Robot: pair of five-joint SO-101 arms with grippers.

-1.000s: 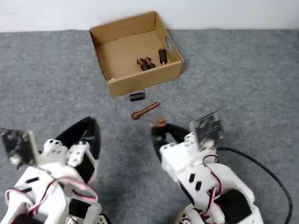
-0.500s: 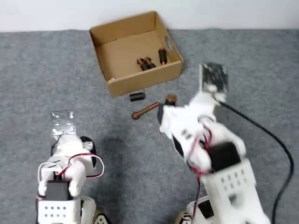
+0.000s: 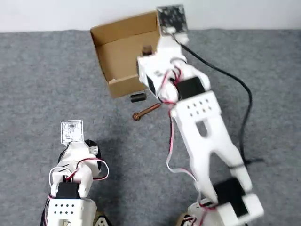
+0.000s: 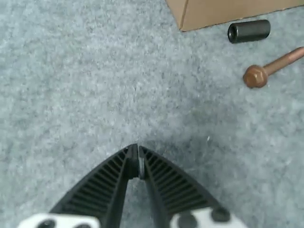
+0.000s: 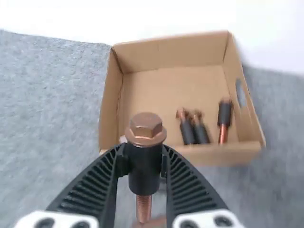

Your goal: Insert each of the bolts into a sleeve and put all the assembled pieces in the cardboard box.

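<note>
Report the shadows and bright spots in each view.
High view: soft shadow on the grey carpet beside the left arm, no glare. Left wrist view: a faint shadow on the carpet just ahead of the black ribbed left tool. Right wrist view: the white wall behind the open brown cardboard box is bright; the copper hex-head bolt shows mild sheen.

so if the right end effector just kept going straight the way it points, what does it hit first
Most likely the cardboard box: the right end effector, shut on a sleeved bolt, points at its bare floor, beside the three assembled pieces. Near wall or floor first is hard to tell.
</note>
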